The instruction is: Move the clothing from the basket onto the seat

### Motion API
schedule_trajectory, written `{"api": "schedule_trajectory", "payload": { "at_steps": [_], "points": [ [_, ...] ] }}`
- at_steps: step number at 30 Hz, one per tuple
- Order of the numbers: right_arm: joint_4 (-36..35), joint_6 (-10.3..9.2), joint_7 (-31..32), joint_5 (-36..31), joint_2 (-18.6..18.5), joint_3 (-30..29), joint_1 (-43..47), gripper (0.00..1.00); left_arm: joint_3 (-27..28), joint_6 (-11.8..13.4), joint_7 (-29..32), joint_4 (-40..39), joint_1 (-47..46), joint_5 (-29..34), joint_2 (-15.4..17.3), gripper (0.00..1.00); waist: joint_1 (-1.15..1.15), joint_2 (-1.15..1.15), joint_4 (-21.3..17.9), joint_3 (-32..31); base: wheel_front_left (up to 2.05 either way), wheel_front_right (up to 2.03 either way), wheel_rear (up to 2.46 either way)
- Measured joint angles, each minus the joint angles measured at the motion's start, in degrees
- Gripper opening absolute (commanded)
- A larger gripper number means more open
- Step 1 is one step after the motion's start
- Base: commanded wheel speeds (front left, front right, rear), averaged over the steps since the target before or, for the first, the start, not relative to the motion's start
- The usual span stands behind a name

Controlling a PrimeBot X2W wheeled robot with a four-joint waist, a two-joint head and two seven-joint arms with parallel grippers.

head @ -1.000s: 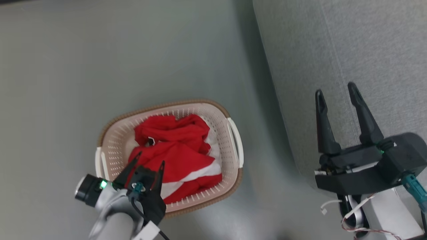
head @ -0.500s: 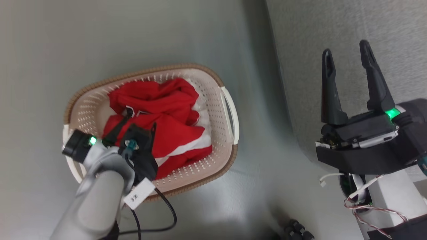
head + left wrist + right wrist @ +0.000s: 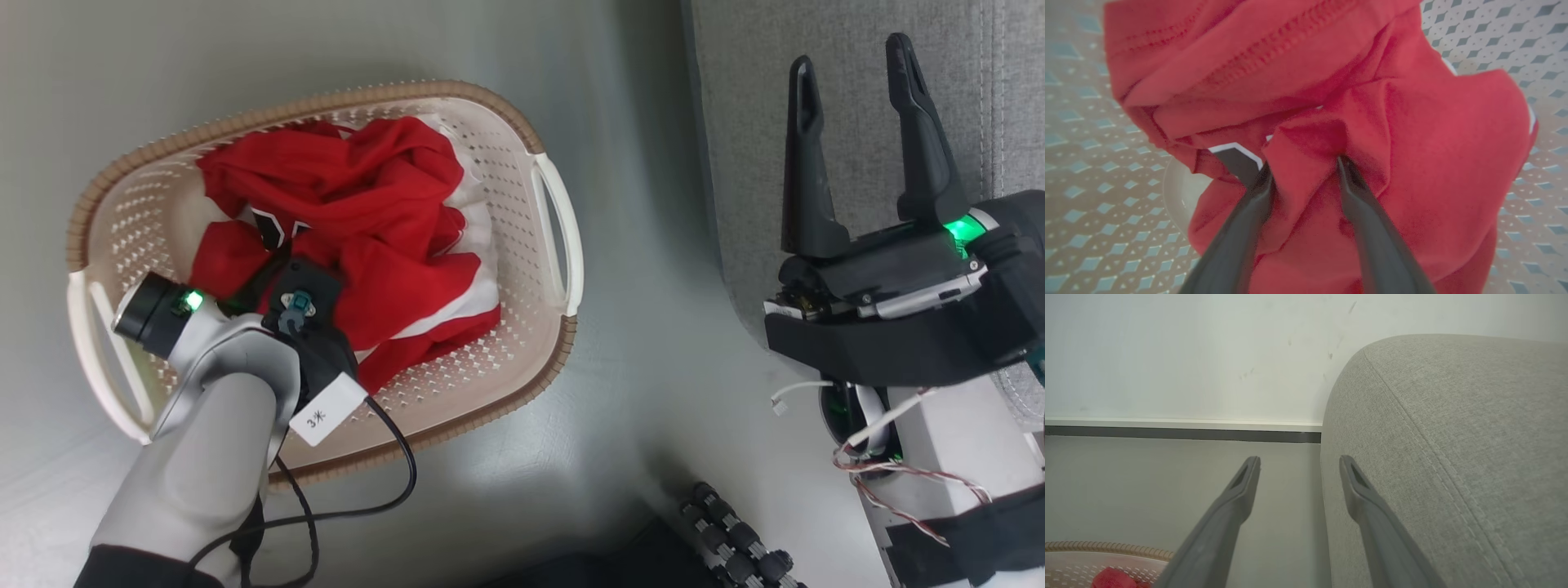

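In the head view the red garment (image 3: 367, 212) lies bunched inside the laundry basket (image 3: 326, 102), which stands on the floor (image 3: 637, 367) at the left of the scene. The grey sofa (image 3: 751, 122) rises at the right, well apart from the basket across a strip of bare floor. The left gripper (image 3: 273, 273) reaches down into the near left part of the heap, its tips sunk among the red folds just near of the dark emblem (image 3: 273, 229). The right gripper (image 3: 851, 55) hangs over the sofa's edge with its jaws wide and holding nothing. So the left arm is the one at the cloth, and the sofa lies to its right, beyond the basket's white right handle (image 3: 563, 237). In the left wrist view the left gripper (image 3: 1304, 165) straddles a raised ridge of the red garment (image 3: 1433, 143). The jaws stand partly apart, one finger on each side of the fold, with cloth filling the gap between them; whether they press it yet I cannot tell. The perforated basket floor (image 3: 1094, 171) shows around the heap. In the right wrist view the right gripper (image 3: 1298, 461) points along the floor toward the wall (image 3: 1188, 355), jaws wide and empty, with the sofa (image 3: 1433, 437) just beside its right finger and a corner of the laundry basket (image 3: 1106, 547) at the lower left. I judge the coming move to be a pinch of this ridge, a lift, then a carry rightward to the sofa.
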Motion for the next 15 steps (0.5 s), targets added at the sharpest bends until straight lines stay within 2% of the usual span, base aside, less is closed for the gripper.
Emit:
{"api": "schedule_trajectory", "payload": {
  "at_steps": [1,2,3,4,15],
  "points": [
    [0.3,0.01,0.0,0.0,0.1,0.0,-0.2,1.00,0.0,0.0,0.1,0.3,-0.3,0.0,0.0,0.48,0.00,0.00,-0.2,0.3,0.00,0.00,0.00],
    [0.8,0.07,0.0,0.0,0.3,0.0,-0.5,1.00,0.0,0.2,0.1,0.5,-0.6,0.0,0.0,0.31,0.00,0.00,-0.4,0.4,0.00,0.00,0.00],
    [1.3,0.07,0.0,0.0,0.4,0.0,-0.8,1.00,-0.1,0.4,0.1,0.8,-0.7,0.1,-0.1,0.06,0.00,0.00,-0.5,0.5,0.00,0.00,0.00],
    [1.6,0.09,0.0,0.0,0.6,0.0,-0.8,1.00,-0.3,0.5,-0.1,1.1,-0.8,0.2,-0.1,0.00,0.00,0.00,-0.7,0.5,0.00,0.00,0.00],
    [6.8,1.01,0.0,-0.3,1.1,-0.9,-1.0,1.00,-0.5,0.4,-7.4,1.6,-0.3,-0.6,-2.2,0.00,-0.01,-0.01,-0.2,-3.8,0.00,0.00,0.00]
  ]
}}
